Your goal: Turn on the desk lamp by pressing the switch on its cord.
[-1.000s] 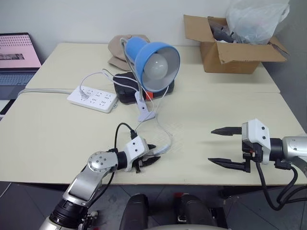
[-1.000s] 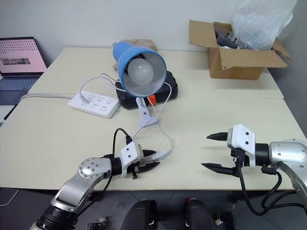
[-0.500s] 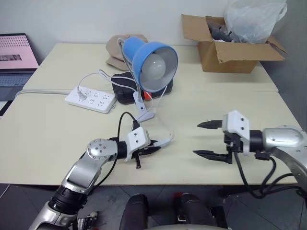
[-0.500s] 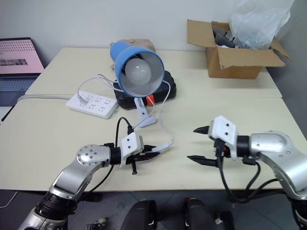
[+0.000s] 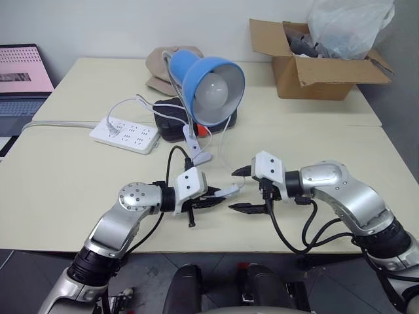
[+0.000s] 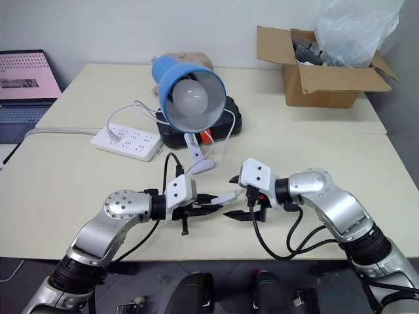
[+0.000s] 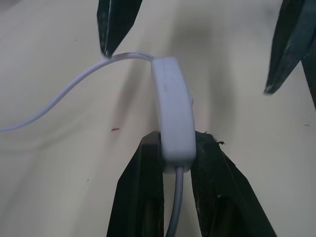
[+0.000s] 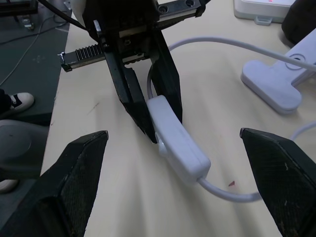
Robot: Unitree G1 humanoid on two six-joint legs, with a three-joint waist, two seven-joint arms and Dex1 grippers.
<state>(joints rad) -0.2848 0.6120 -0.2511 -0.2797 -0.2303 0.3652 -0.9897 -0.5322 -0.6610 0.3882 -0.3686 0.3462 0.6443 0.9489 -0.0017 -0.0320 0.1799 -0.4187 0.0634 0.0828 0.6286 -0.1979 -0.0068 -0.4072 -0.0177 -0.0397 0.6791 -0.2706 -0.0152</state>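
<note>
Access around the switch: open to the sides, crowded behind.
The left gripper (image 5: 211,200) is clamping one end of the switch (image 5: 227,191), while the right gripper (image 5: 241,190) is straddling its other end, fingers wide apart. Behind the switch, the desk lamp (image 5: 208,88) and cord (image 5: 224,150) are standing in the way.

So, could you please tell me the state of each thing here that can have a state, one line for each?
desk lamp: off, bulb unlit
switch: held at one end by the left tool, lifted off the table
left tool: shut on the switch
right tool: open, its fingers on either side of the switch's free end
cardboard box: open, flaps up
laptop: open, screen lit
power strip: one plug in
</note>
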